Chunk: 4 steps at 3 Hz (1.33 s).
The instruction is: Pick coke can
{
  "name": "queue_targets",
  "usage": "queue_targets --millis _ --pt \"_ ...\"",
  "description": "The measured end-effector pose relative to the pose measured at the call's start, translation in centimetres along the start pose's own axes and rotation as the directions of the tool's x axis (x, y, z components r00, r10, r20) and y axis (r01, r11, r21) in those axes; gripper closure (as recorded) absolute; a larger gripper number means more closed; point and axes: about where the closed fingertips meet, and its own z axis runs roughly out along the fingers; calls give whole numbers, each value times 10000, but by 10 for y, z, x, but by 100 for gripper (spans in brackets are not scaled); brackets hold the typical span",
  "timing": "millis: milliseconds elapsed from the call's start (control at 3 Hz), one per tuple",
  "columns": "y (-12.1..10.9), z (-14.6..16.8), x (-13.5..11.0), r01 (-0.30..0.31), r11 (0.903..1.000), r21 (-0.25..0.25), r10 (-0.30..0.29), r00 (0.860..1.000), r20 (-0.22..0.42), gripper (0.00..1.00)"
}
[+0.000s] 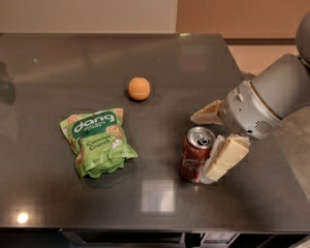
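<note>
You are looking at a dark grey table that is reflecting pale patches of light. A green snack bag is lying flat left of centre, its white lettering facing up. A small orange ball-shaped fruit is sitting farther back to its right, apart from the bag.

Dark glossy table with light glints, pale wall behind, tan floor at right

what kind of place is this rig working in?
Probably an office break room or kitchenette, though little beyond the counter shows: a dark polished countertop carrying a coke can, a green snack bag and an orange. The gripper is open at the can.
</note>
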Motion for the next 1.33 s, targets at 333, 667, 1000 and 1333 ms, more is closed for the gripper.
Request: queue_targets --millis 333,667,1000,1333 --pt "1 0 -5 83 10000 -18 -83 9997 208 41" --pt "2 -5 -12 221 9997 42 -223 9990 378 64" --pt "-3 -17 -21 176 9998 107 -181 9987 480 87" --pt "-14 -33 -30 55 9997 252 -63 9995 309 100"
